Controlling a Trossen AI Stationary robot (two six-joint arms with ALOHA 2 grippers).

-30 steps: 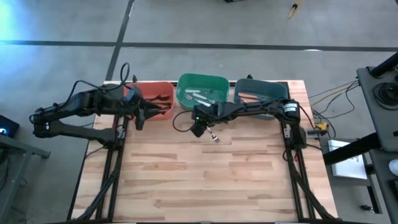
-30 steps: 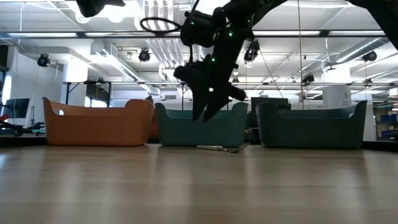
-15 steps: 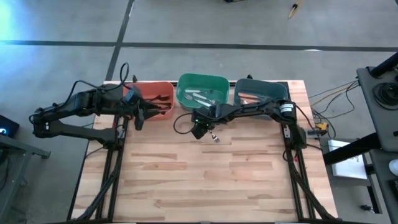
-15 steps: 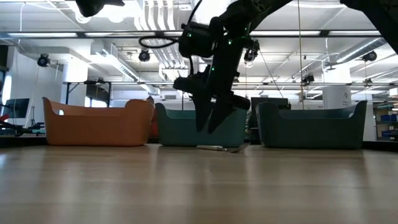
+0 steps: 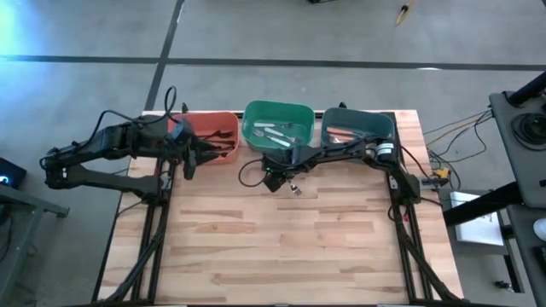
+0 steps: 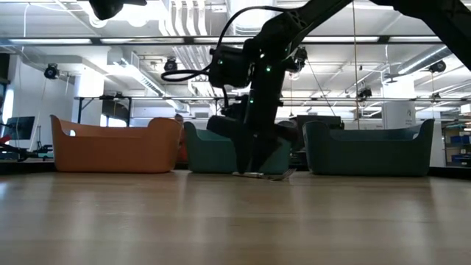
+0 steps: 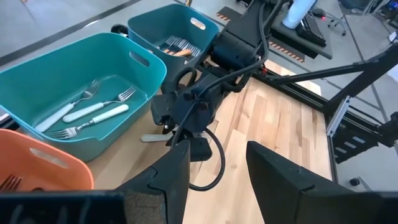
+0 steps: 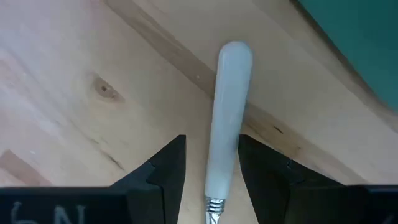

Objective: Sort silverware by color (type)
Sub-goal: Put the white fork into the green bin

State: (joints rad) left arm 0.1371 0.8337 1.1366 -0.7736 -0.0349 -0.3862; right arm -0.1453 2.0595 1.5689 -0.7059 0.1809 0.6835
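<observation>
A white-handled fork [image 8: 229, 106] lies flat on the wooden table [image 5: 281, 247], just in front of the green bin [image 5: 277, 128]. My right gripper [image 8: 211, 146] is open and points steeply down over it. Its two fingers stand on either side of the handle, low over the wood. In the low view the gripper [image 6: 254, 163] reaches almost down to the fork [image 6: 259, 175]. My left gripper [image 7: 214, 168] waits open and empty by the orange bin [image 5: 213, 136].
Three bins stand in a row along the far edge. The orange bin holds black forks [image 7: 9, 182], the green bin white forks [image 7: 87, 112], and the teal bin [image 5: 358, 130] orange forks [image 7: 180, 51]. Bare wood fills the near half of the table.
My right gripper has come down from just above the fork on the table, rolling slightly, until its fingers straddle the handle. The fork has stayed where it was.
</observation>
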